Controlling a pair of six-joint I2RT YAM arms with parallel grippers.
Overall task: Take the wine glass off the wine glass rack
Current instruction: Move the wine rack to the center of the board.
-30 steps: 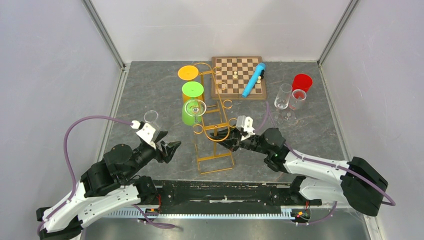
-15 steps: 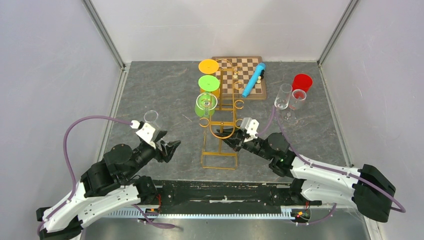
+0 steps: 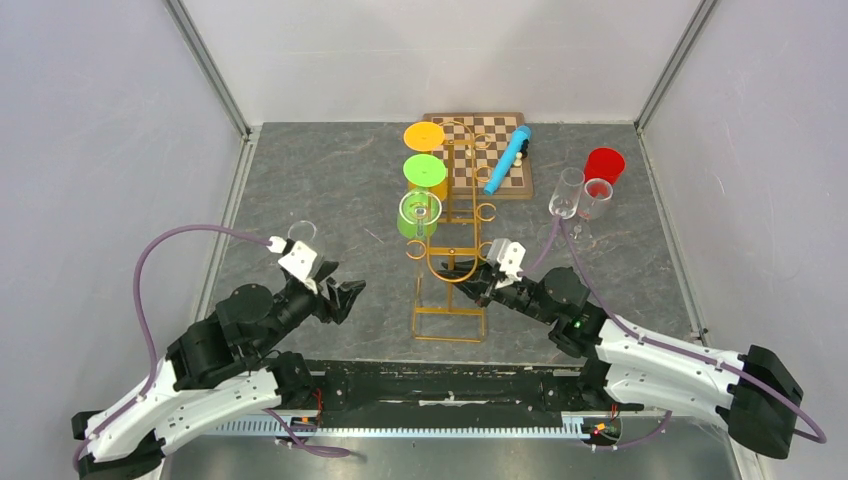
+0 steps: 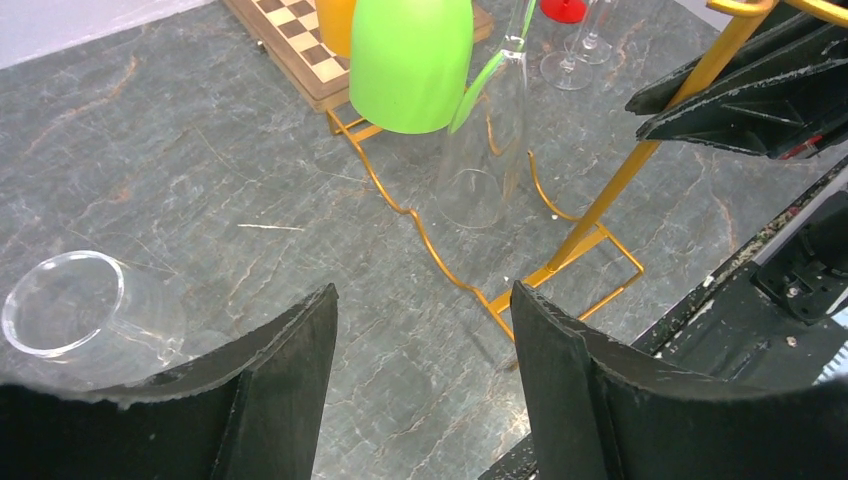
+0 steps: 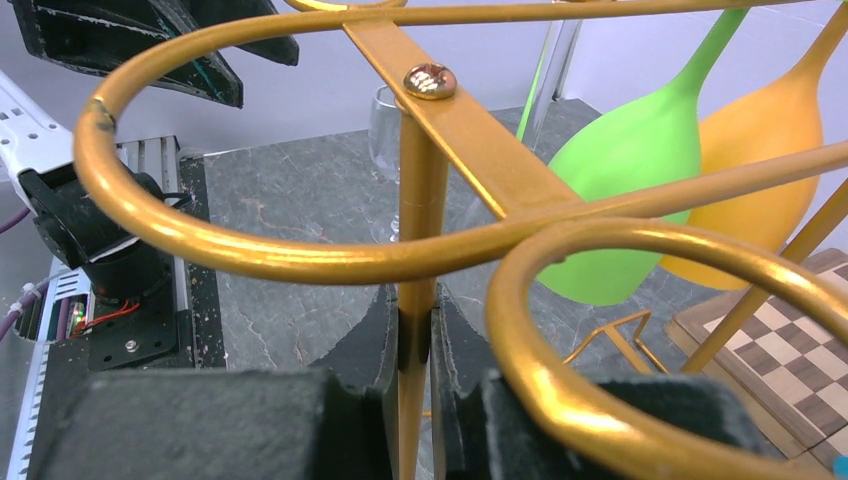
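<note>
Right now your right gripper (image 5: 415, 335) is pressed together on the upright post of the wine glass rack (image 5: 455, 120), pinching it high up, below the gold scrolls. In the overhead view that grip sits on the rack's near right side, with the rectangular wire base on the table just near of it.

Three glasses hang upside down along the rack's left side. The orange wine glass (image 3: 423, 135) is farthest, the green wine glass (image 3: 424, 168) is in the middle, and the clear wine glass (image 4: 478, 175) is nearest to you. Its bowl hangs mouth down above the stone table (image 3: 300, 170), and its stem runs up past the green bowl.

Your left gripper (image 3: 343, 297) is spread wide and holds nothing. It sits to the left of the rack and a little nearer than the hanging glasses, apart from both. From its wrist camera the clear wine glass shows beyond and between the two fingers, slightly toward the right one, with the gold base wire running under it. So the glass lies to the far right of that gripper, with open table between them.

A loose clear glass (image 4: 65, 305) is on the table just beside the left finger, on the far left of that gripper. It stands upright.

Farther back, behind the rack, is a wooden chessboard (image 3: 495, 130) with a blue cylinder (image 3: 508, 160) lying across it. To the right stand two clear flutes (image 3: 567, 193) and a red cup (image 3: 605, 163).
</note>
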